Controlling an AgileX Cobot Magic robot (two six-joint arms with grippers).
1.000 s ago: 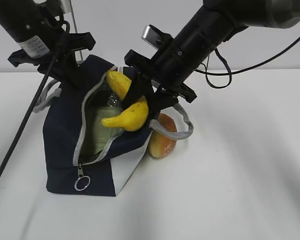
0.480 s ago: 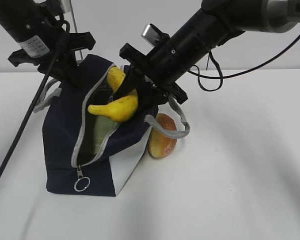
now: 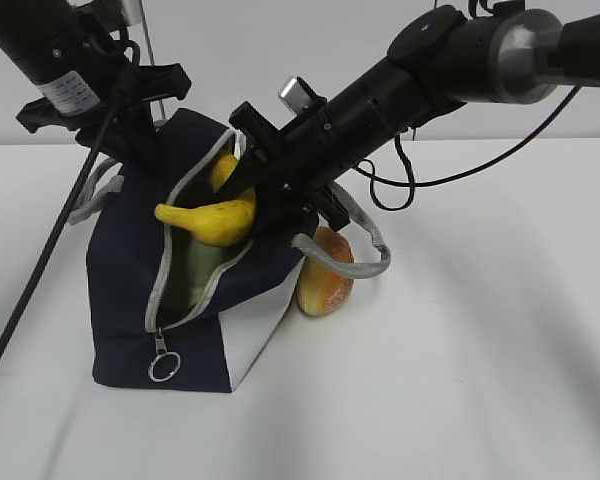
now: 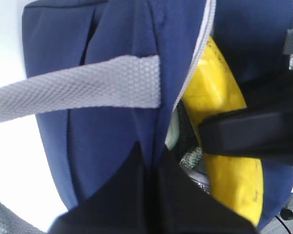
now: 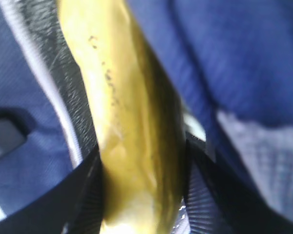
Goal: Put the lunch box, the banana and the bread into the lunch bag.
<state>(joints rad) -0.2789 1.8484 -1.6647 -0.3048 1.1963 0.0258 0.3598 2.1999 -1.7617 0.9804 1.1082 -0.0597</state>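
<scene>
Our banana has slid further over the lunch bag; it lies pointing toward nine o'clock. Right jaws pinch it; left jaws, pressed together, grip the bag.

A plain white table fills the lower two thirds of the exterior view, its surface smooth and matte with no markings. Behind it stands a bare wall of very pale grey, flat and without pattern, meeting the table along a straight horizontal edge roughly a third of the way down. The light is soft and even, coming from above, and it throws only faint, diffuse grey shadows across the tabletop toward the lower right and along the lower left corner. In the left wrist view a strip of the same white table shows at the left edge, brightly lit and slightly overexposed.
</scene>
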